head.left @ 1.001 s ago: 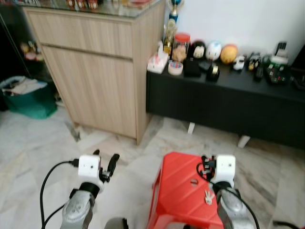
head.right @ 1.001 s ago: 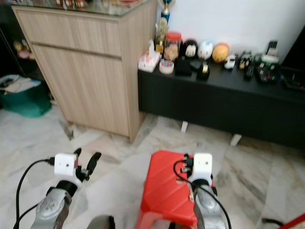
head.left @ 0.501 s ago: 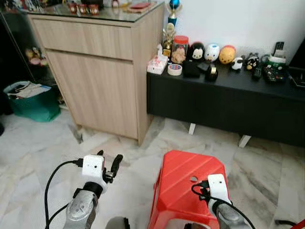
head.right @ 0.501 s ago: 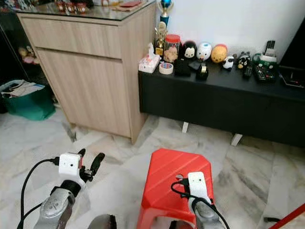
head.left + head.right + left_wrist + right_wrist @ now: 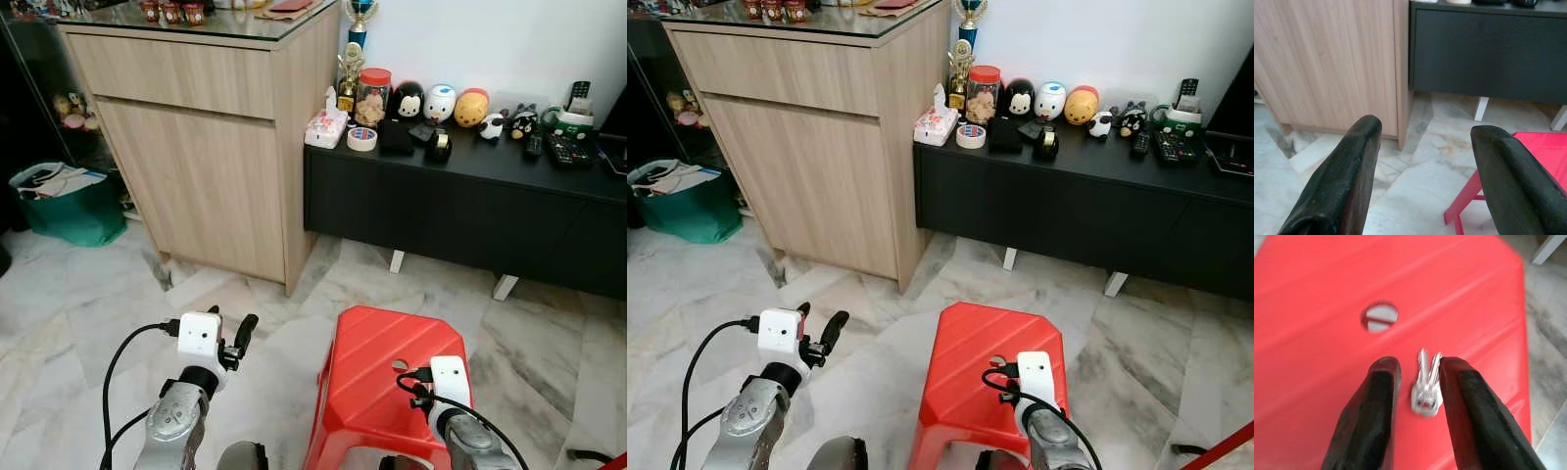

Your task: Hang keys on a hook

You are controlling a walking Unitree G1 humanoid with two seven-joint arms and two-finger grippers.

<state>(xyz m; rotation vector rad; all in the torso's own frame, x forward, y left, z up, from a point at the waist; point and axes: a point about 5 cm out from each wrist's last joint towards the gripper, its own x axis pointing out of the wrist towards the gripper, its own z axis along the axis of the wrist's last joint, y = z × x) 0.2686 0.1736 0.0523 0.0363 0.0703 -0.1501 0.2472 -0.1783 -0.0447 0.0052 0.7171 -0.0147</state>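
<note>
Over the last second the right arm has dropped low over the red stool [image 5: 392, 377], and the keys that lay bare on the seat beside the wrist are now covered from above by the right gripper [image 5: 1414, 382]. The head camera has also steadied and tipped a little, so the room reads sharper.

Seen along the wrist, the right gripper's two black fingers [image 5: 1380, 396] stand a little apart with the keys [image 5: 1426, 387] lying between them, closer to one finger and perhaps touching it — the picture is blurred there. The gripper is parted, not yet clamped on anything. The keys lie flat on the seat, their blades pointing away from the wrist toward the round hole [image 5: 1379, 317] in the stool top, so their long axis runs along the fingers and not across them. That is the relation the pickup turns on: the fingers straddle the bunch from the sides, and closing should pinch it across its narrow width, provided the tips are low enough to catch metal lying flat on plastic.

The left gripper [image 5: 231, 335] hovers wide open over the marble floor [image 5: 88, 294], well apart from the stool, so the right arm is the one placed for the job.

Beyond stand a wooden cabinet [image 5: 196, 147] and a low black bench [image 5: 470, 196] of ornaments — no hook can be made out.
</note>
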